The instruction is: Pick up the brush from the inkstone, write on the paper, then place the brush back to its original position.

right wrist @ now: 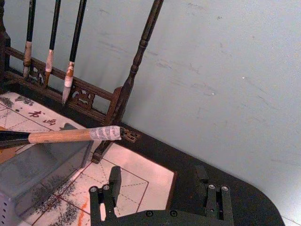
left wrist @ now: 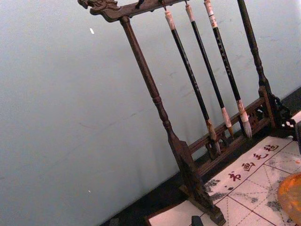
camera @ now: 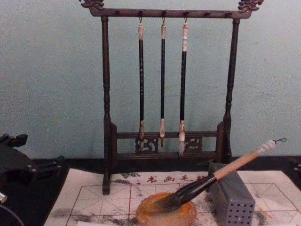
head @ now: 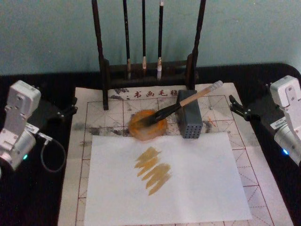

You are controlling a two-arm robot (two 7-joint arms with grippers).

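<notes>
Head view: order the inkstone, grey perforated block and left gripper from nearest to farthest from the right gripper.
1. Grey perforated block, just left of the right gripper.
2. Inkstone, further left, mid-table.
3. Left gripper, at the far left side.

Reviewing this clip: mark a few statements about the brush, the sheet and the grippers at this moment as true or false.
1. The brush has its bristles in the inkstone and its handle leaning on the grey perforated block. True.
2. The right gripper grips the brush. False: it stands open and empty, off to the right of the grid mat.
3. The plain white sheet bears orange-tan strokes. True.
4. Four thin brushes hang from the rack. False: three hang there.
</notes>
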